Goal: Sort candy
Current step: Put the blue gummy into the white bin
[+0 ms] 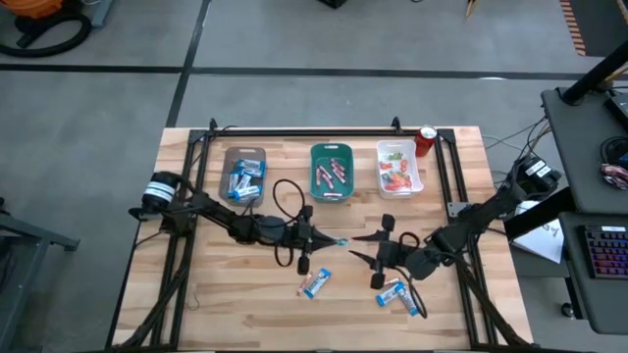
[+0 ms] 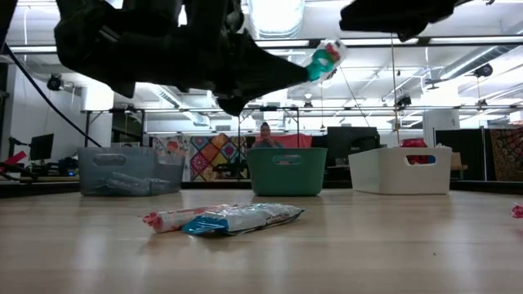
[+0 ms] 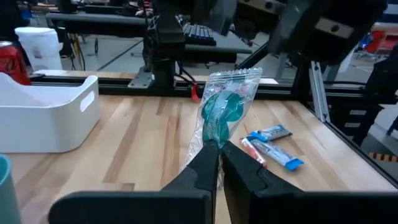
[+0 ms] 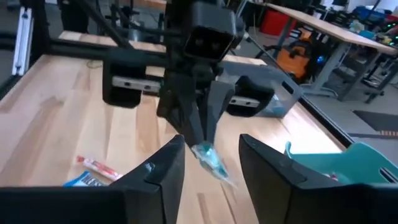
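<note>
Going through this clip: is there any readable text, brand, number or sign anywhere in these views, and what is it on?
None can be read.
Red can: markings too small to read.
Blue-and-white candy wrappers: print blurred.
Clear packet with teal candy, held up in the shut left gripper: no print legible.
Trays, for example the teal tray: embossed marks unreadable.

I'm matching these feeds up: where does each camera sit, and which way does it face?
High: overhead, straight down on the table and both arms.
Low: tabletop level, across to the trays; arms overhead.
Left wrist: past shut fingers pinching a teal candy.
Right wrist: past open fingers toward the left gripper.
Shared: that candy shows in all four.
</note>
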Available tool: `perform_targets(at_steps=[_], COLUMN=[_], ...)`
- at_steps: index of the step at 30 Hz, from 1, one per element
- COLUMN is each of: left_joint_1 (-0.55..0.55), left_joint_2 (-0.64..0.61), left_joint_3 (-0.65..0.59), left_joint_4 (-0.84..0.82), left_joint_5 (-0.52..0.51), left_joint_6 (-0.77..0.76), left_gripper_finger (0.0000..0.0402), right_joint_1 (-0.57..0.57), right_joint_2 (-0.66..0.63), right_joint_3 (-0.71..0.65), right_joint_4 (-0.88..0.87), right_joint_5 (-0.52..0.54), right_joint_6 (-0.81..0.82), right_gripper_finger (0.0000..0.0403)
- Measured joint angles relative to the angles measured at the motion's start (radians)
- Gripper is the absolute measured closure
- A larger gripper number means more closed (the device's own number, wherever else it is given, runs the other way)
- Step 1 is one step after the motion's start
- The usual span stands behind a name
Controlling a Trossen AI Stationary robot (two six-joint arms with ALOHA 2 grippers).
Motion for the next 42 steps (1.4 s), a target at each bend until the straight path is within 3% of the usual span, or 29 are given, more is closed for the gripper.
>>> perform_targets(at_steps=[10, 18, 24, 31, 37, 42], left_joint_1=[0.000, -0.002, -0.002, -0.002, -0.002, -0.002], left_joint_2=[0.009, 0.009, 0.009, 0.009, 0.009, 0.009], left_joint_3=[0.016, 0.037, 0.051, 0.054, 0.053, 0.052], left_joint_4=[0.003, 0.006, 0.004, 0.003, -0.001, -0.014], left_joint_5=[0.000, 0.000, 0.000, 0.000, -0.001, -0.002], left_joint_6=[-0.006, -0.023, -0.023, -0.025, -0.031, -0.029], left_gripper_finger=[0.0401, 0.0401, 0.0401, 0.0401, 0.0394, 0.0358], right_joint_1=[-0.004, -0.036, -0.050, -0.051, -0.051, -0.051], right_joint_2=[0.027, 0.031, 0.031, 0.031, 0.031, 0.031], right_joint_3=[0.004, 0.004, 0.004, 0.004, 0.004, 0.004], right_joint_4=[-0.036, -0.032, -0.032, -0.036, -0.034, -0.036], right_joint_5=[0.002, -0.036, -0.059, -0.060, -0.084, -0.085], right_joint_6=[0.026, 0.037, 0.030, 0.019, 0.015, 0.035], right_gripper_finger=[0.0222, 0.0229, 0.0271, 0.0381, 0.0390, 0.0391])
